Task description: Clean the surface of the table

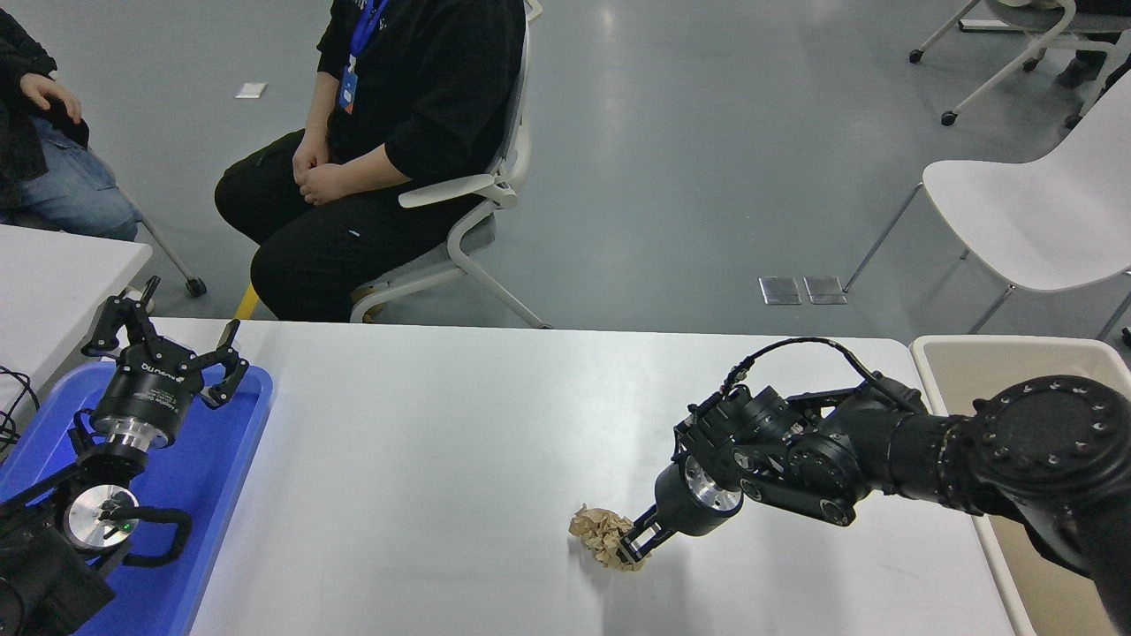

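Observation:
The table surface [442, 442] is a wide glossy white-grey top. A crumpled brown paper ball [599, 534] lies on it, right of the middle and near the front. My right gripper [634, 548] reaches in from the right, pointing down and left, and is shut on the right side of the paper ball. My left gripper [168, 349] is parked at the lower left over the blue tray [212, 477], fingers spread open and empty.
A beige bin [1016, 362] stands at the table's right end. A seated person [389, 150] on a white chair is beyond the far edge. A second person [44, 132] sits at the top left by a smaller white table [53, 274]. A white chair [1034, 221] stands at the right.

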You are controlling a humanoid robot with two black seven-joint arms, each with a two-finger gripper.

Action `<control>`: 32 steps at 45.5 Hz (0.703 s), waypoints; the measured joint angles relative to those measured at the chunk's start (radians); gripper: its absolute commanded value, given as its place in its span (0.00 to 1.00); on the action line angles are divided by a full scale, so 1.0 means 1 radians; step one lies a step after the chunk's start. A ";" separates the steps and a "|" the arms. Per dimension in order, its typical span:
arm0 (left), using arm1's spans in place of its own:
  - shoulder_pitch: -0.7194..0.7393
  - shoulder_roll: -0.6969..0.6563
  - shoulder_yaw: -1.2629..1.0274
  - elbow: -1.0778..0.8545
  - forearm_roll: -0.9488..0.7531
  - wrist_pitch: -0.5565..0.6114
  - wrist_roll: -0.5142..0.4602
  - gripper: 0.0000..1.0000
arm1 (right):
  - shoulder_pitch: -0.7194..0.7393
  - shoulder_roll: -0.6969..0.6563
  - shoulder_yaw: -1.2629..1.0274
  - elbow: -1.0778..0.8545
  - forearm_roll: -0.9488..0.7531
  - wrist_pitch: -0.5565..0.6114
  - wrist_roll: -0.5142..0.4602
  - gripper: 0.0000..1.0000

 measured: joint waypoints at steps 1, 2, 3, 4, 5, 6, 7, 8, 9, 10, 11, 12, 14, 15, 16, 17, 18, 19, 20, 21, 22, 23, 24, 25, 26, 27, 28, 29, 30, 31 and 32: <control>0.000 0.000 0.000 0.000 0.000 0.000 0.000 1.00 | 0.002 0.000 0.013 0.001 0.003 0.000 0.001 0.00; 0.000 0.000 0.000 0.000 0.000 0.000 0.000 1.00 | 0.005 0.000 0.026 0.003 0.007 0.000 0.001 0.00; 0.000 0.000 0.000 0.000 0.000 0.000 0.000 1.00 | 0.010 0.000 0.044 0.005 0.014 0.000 0.001 0.00; 0.000 0.000 0.000 0.000 0.000 0.000 0.000 1.00 | 0.013 0.000 0.056 0.007 0.019 0.000 0.002 0.00; 0.000 0.000 0.000 0.000 0.000 0.000 0.000 1.00 | 0.018 0.000 0.068 0.009 0.026 0.000 0.002 0.00; 0.000 0.000 0.000 0.000 0.000 0.000 0.000 1.00 | 0.024 0.000 0.080 0.012 0.034 0.001 0.002 0.00; 0.000 0.000 0.000 0.000 0.000 0.000 0.000 1.00 | 0.032 0.000 0.096 0.015 0.046 0.002 0.002 0.00; 0.000 0.000 0.000 0.000 0.000 0.000 0.000 1.00 | 0.038 0.000 0.106 0.017 0.053 0.002 0.003 0.00; 0.000 0.000 0.000 0.000 0.000 0.000 0.000 1.00 | 0.045 0.000 0.115 0.018 0.061 0.002 0.003 0.00; 0.000 0.000 0.000 0.000 0.000 0.000 0.000 1.00 | 0.052 0.000 0.124 0.020 0.071 0.003 0.003 0.00; 0.000 0.000 0.000 0.000 0.000 0.000 0.000 1.00 | 0.070 0.000 0.144 0.024 0.095 0.004 0.004 0.00; 0.000 0.000 0.000 0.000 0.000 0.000 0.000 1.00 | 0.073 0.000 0.147 0.024 0.098 0.004 0.003 0.00; 0.000 0.000 0.000 0.000 0.000 0.000 0.000 1.00 | 0.083 0.000 0.155 0.026 0.118 0.005 0.003 0.00; 0.000 0.000 0.000 0.000 0.000 0.000 0.000 1.00 | 0.091 0.000 0.163 0.027 0.128 0.006 0.004 0.00; 0.000 0.000 0.000 0.000 0.000 0.000 0.000 1.00 | 0.100 0.000 0.173 0.027 0.140 0.006 0.004 0.00; 0.000 0.000 0.000 0.000 0.000 0.000 0.000 1.00 | 0.108 0.000 0.182 0.028 0.152 0.006 0.004 0.00; 0.000 0.000 0.000 0.000 0.000 0.000 0.000 1.00 | 0.116 0.000 0.193 0.028 0.167 0.007 0.004 0.00; 0.000 0.000 0.000 0.000 0.000 0.000 0.000 1.00 | 0.120 0.000 0.200 0.029 0.176 0.007 0.004 0.00; 0.000 0.000 0.000 0.000 0.000 0.000 0.000 1.00 | 0.125 0.000 0.209 0.030 0.184 0.007 0.004 0.00; 0.000 0.000 0.000 0.000 0.000 0.000 0.000 1.00 | 0.129 0.000 0.219 0.031 0.192 0.008 0.004 0.00; 0.000 0.000 0.000 0.000 0.000 0.000 0.000 1.00 | 0.135 0.000 0.233 0.032 0.202 0.008 0.004 0.00; 0.000 0.000 0.000 0.000 0.000 0.000 0.000 1.00 | 0.138 -0.001 0.244 0.032 0.208 0.009 0.004 0.00; 0.000 0.000 0.000 0.000 0.000 0.000 0.000 1.00 | 0.142 -0.002 0.255 0.032 0.214 0.009 0.004 0.00; 0.000 0.000 0.000 0.000 0.000 0.000 0.000 1.00 | 0.146 -0.005 0.270 0.031 0.222 0.009 0.004 0.00; 0.000 0.000 0.000 0.000 0.000 0.000 0.000 1.00 | 0.148 -0.007 0.280 0.031 0.226 0.009 0.004 0.00; 0.000 0.000 0.000 0.000 0.000 0.000 0.000 1.00 | 0.150 -0.009 0.291 0.030 0.230 0.009 0.004 0.00; 0.000 0.000 0.000 0.000 0.000 0.000 0.000 1.00 | 0.152 -0.012 0.303 0.029 0.235 0.010 0.004 0.00; 0.000 0.000 0.000 0.000 0.000 0.000 0.000 1.00 | 0.153 -0.016 0.317 0.027 0.240 0.010 0.004 0.00; 0.000 0.000 0.000 0.000 0.000 0.000 0.000 1.00 | 0.155 -0.020 0.329 0.026 0.244 0.010 0.004 0.00; 0.000 0.000 0.000 0.000 0.000 0.000 0.000 1.00 | 0.156 -0.025 0.344 0.023 0.251 0.010 0.003 0.00; 0.000 0.000 0.000 0.000 0.000 0.000 0.000 1.00 | 0.156 -0.030 0.354 0.021 0.255 0.010 0.003 0.00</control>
